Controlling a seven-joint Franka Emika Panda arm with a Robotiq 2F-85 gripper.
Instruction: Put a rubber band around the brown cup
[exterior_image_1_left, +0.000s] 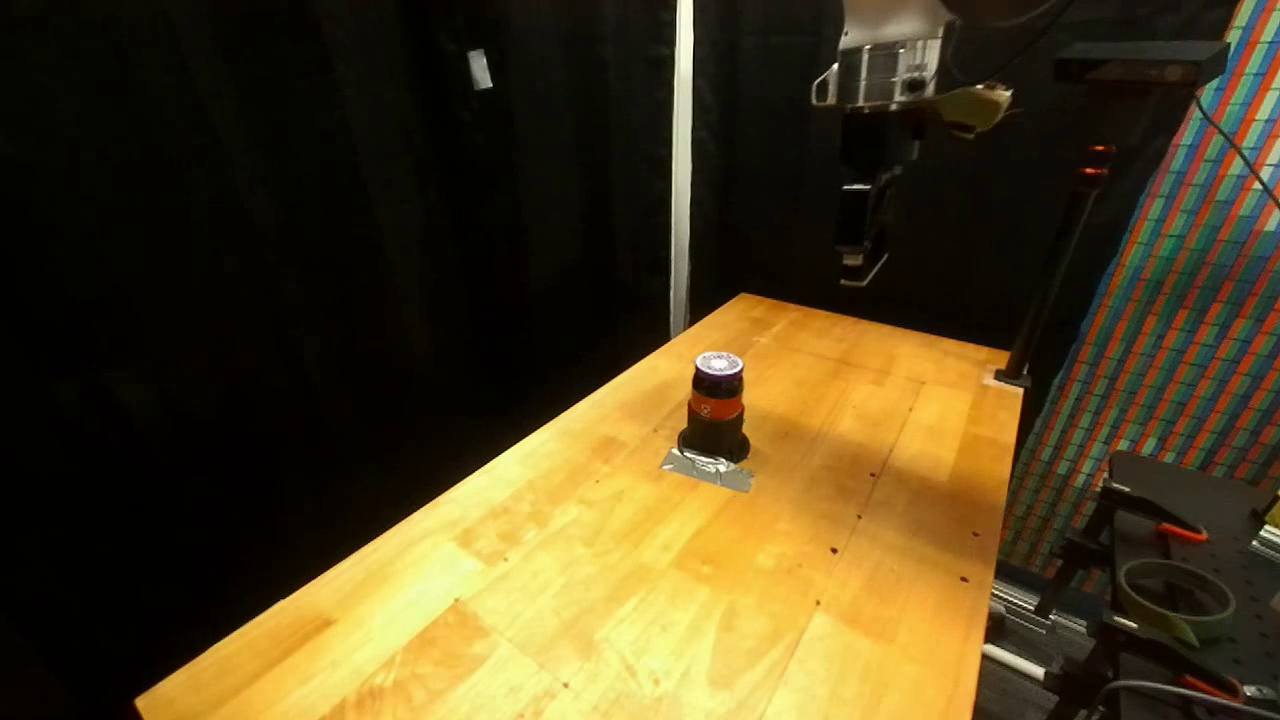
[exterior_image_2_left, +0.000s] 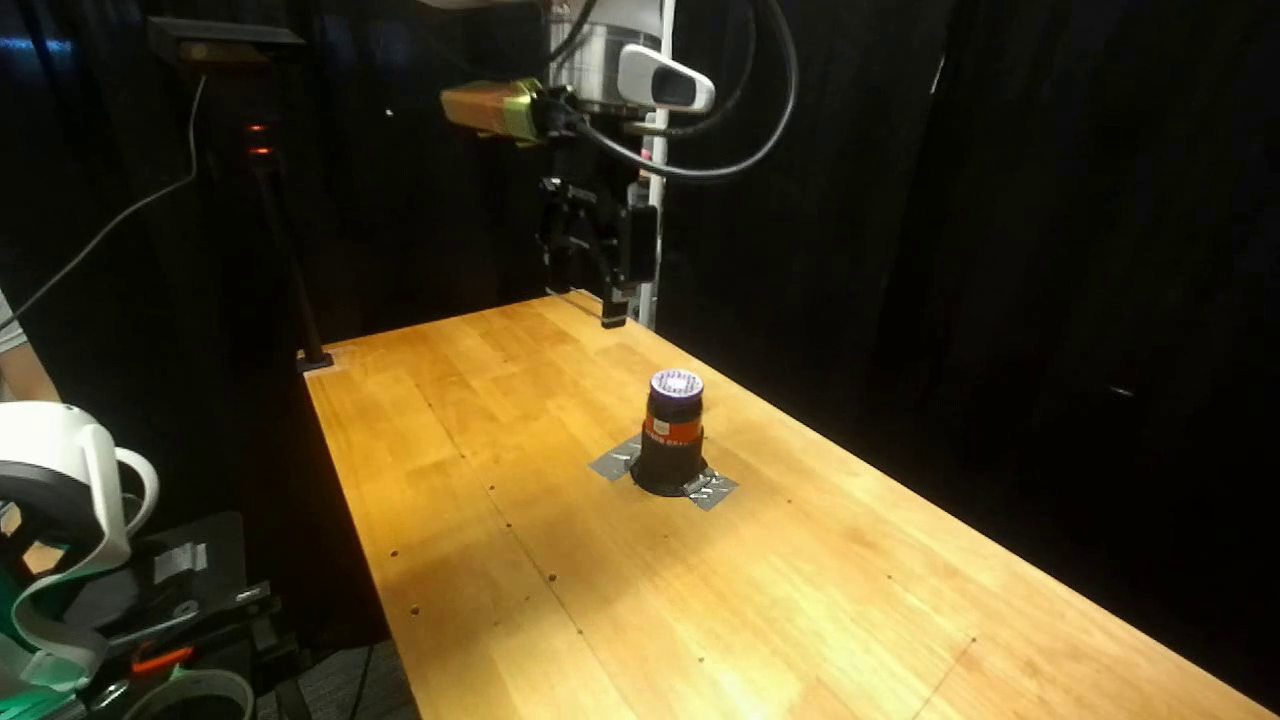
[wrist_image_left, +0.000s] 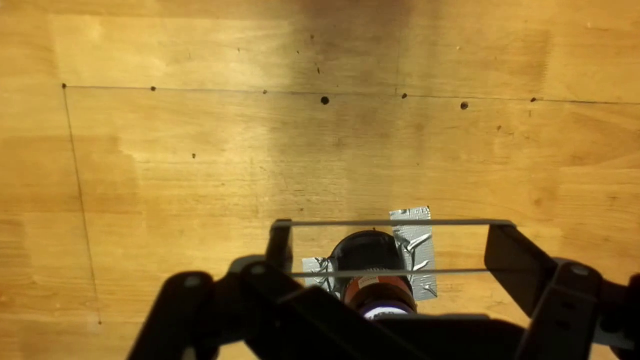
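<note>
The brown cup (exterior_image_1_left: 717, 406) stands upright on the wooden table in both exterior views (exterior_image_2_left: 672, 431). It has an orange-red stripe, a pale patterned top and a wide black foot. My gripper (exterior_image_1_left: 862, 268) hangs well above the table, higher than the cup and apart from it; it also shows in an exterior view (exterior_image_2_left: 588, 300). In the wrist view my gripper (wrist_image_left: 387, 247) is open, with a rubber band (wrist_image_left: 345, 223) stretched as two strands between its fingertips. The cup (wrist_image_left: 380, 290) shows below and beyond the band; its top is partly hidden by the gripper.
Grey tape strips (exterior_image_1_left: 712, 471) fix the cup's foot to the table (exterior_image_1_left: 640, 600); they also show in the wrist view (wrist_image_left: 417, 255). A dark pole (exterior_image_1_left: 1050, 270) stands at a far table corner. A side shelf (exterior_image_1_left: 1200, 500) with a tape roll (exterior_image_1_left: 1178, 630) is beside the table.
</note>
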